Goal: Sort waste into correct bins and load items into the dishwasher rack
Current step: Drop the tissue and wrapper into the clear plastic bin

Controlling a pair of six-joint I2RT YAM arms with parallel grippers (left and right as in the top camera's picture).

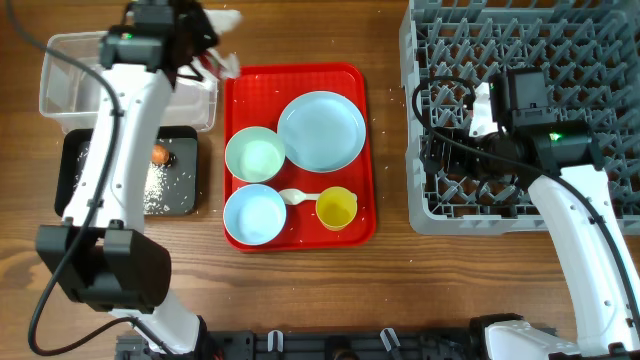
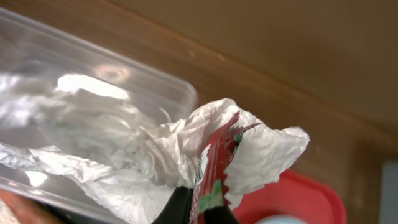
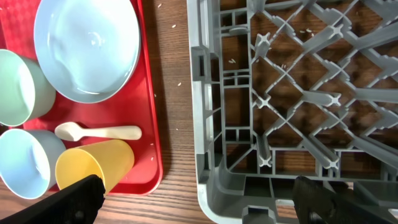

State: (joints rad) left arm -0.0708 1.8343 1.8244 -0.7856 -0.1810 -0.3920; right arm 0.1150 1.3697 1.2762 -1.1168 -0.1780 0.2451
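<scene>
Closest to me, the wrapper (image 2: 214, 162) and napkin (image 2: 261, 149) stick up together out of my left end effector (image 2: 196, 208), which is clenched on both. The tub (image 2: 93, 93) sits just beside and below it, and the napkin trails over the tub's rim. A corner of the red tray (image 2: 292, 199) is on its other side.

My right end effector (image 3: 208, 205) is released, fingers spread wide, above the near edge of the rack (image 3: 298, 93). To its left on the tray are the cup (image 3: 93, 165), spoon (image 3: 99, 132), plate (image 3: 87, 43), green bowl (image 3: 18, 87) and blue bowl (image 3: 22, 162). The carrot (image 1: 159, 153) and rice (image 1: 155, 190) lie in the black bin (image 1: 185, 200), below my left arm.
</scene>
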